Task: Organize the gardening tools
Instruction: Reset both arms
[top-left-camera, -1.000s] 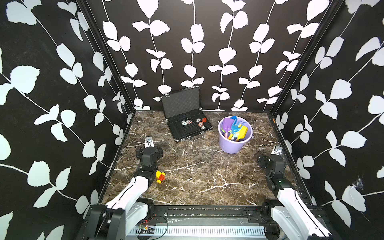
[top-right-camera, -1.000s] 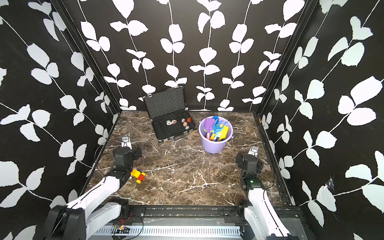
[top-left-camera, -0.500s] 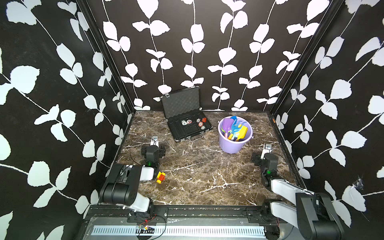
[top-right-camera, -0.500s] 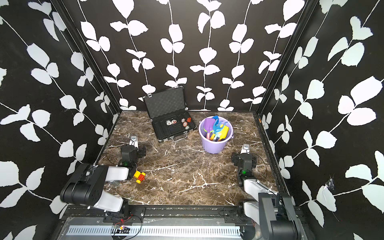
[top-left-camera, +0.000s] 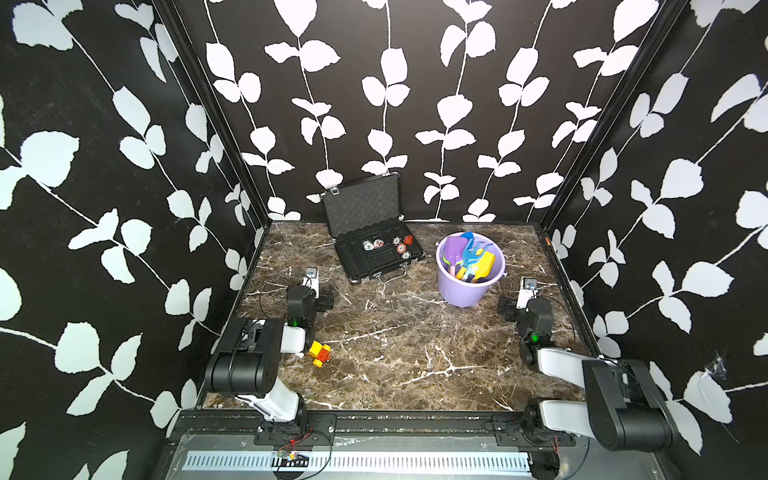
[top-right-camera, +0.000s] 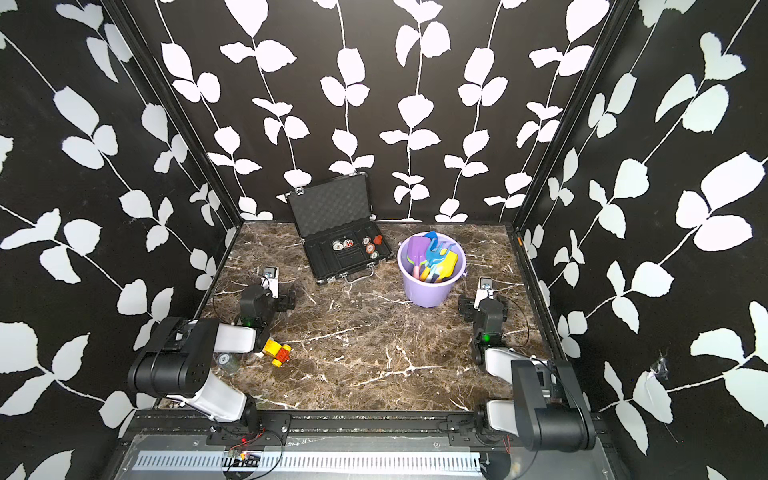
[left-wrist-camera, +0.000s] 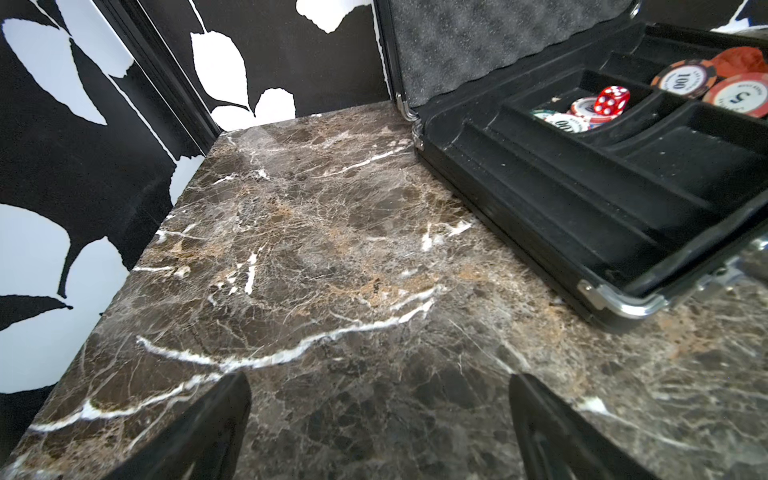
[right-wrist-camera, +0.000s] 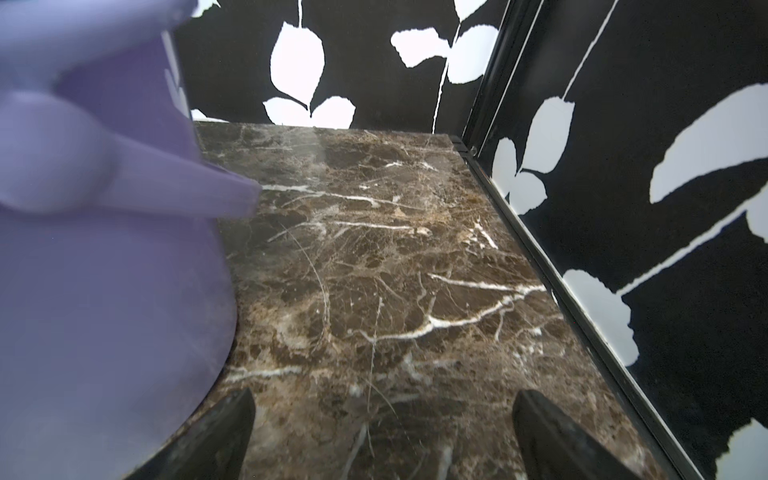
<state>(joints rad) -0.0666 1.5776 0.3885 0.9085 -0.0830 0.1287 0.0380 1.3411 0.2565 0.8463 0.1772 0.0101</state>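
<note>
The gardening tools (top-left-camera: 469, 257) (top-right-camera: 432, 259), toy spades and a rake in purple, blue and yellow, stand bunched in a lilac bucket (top-left-camera: 461, 291) (top-right-camera: 424, 293) at the back right. My left gripper (top-left-camera: 322, 291) (top-right-camera: 283, 297) sits low over the marble on the left, open and empty (left-wrist-camera: 380, 386). On the right, my right gripper (top-left-camera: 513, 301) (top-right-camera: 476, 305) is just beside the bucket, also open and empty (right-wrist-camera: 382, 401). The bucket's wall (right-wrist-camera: 104, 270) fills one side of the right wrist view.
An open black case (top-left-camera: 374, 253) (top-right-camera: 345, 253) (left-wrist-camera: 582, 187) with chips and a red die lies at the back centre. A yellow-and-red toy car (top-left-camera: 320, 353) (top-right-camera: 278, 352) sits beside the left arm. Patterned walls close three sides.
Both arms have folded up, their elbows rising high above the front rail. The grippers slid slightly farther from the rail and stayed open. Bucket, case and car have not moved.
</note>
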